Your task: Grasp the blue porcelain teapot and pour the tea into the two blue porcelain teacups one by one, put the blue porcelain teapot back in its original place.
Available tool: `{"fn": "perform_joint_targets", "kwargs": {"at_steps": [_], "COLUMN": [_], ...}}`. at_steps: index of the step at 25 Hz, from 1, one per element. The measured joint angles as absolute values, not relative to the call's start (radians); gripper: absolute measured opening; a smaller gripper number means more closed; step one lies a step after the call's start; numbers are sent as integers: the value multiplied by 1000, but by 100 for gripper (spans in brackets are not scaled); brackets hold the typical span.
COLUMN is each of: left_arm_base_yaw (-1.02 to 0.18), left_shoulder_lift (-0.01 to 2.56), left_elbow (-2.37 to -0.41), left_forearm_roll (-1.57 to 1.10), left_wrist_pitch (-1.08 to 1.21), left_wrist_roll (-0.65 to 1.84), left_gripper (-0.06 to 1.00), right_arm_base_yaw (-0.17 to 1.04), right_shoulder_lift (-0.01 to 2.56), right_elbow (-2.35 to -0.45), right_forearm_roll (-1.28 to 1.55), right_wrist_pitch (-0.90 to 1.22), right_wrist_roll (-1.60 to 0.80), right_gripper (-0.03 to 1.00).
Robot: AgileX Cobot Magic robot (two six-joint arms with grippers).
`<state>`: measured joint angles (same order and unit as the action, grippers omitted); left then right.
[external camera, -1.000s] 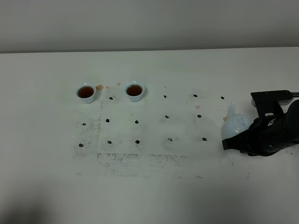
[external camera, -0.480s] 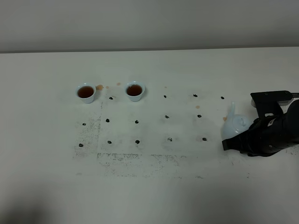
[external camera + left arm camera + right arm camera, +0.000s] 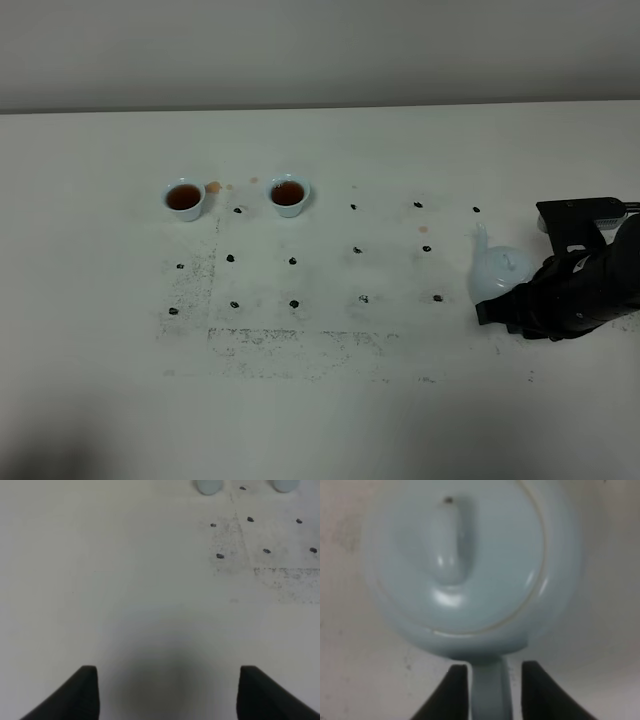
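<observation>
The blue porcelain teapot (image 3: 498, 270) is at the table's right side, upright, with its spout pointing to the back. It fills the right wrist view (image 3: 465, 560), lid knob in the middle. My right gripper (image 3: 505, 303) is partly open around the teapot's loop handle (image 3: 490, 690), which lies between the two black fingers (image 3: 456, 692). I cannot tell whether the teapot rests on the table or hangs just above it. The two blue porcelain teacups (image 3: 184, 199) (image 3: 288, 193) stand at the back left, each holding reddish-brown tea (image 3: 287, 192). My left gripper (image 3: 167, 695) is open and empty over bare table.
Black dot marks (image 3: 357, 249) form a grid on the white table (image 3: 330, 400). Small tea stains (image 3: 213, 186) lie between the cups. The right arm's black body (image 3: 585, 280) lies along the right edge. The cup bases (image 3: 208, 486) show in the left wrist view.
The teapot has shifted slightly to the left with its spout swinging left, and the right gripper has opened in place. The cups and left gripper have not moved.
</observation>
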<state>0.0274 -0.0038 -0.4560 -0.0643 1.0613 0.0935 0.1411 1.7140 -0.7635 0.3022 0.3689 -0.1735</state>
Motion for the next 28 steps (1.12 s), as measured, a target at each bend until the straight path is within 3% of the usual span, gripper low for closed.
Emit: {"fn": "perform_joint_targets", "kwargs": {"at_steps": [13, 23, 28], "left_arm_base_yaw": [27, 27, 27], "left_shoulder_lift": [-4, -4, -4], "left_elbow": [-456, -456, -456], "left_forearm_roll": [-64, -64, -64], "left_wrist_pitch": [1061, 1061, 1061], "left_wrist_roll": [94, 94, 94], "left_gripper": [60, 60, 60], "right_arm_base_yaw": [123, -140, -205], "right_shoulder_lift": [1546, 1106, 802], "right_elbow": [-763, -787, -815], "right_forearm_roll": [277, -88, -100], "right_wrist_pitch": [495, 796, 959], "right_wrist_roll": [-164, 148, 57], "right_gripper": [33, 33, 33]}}
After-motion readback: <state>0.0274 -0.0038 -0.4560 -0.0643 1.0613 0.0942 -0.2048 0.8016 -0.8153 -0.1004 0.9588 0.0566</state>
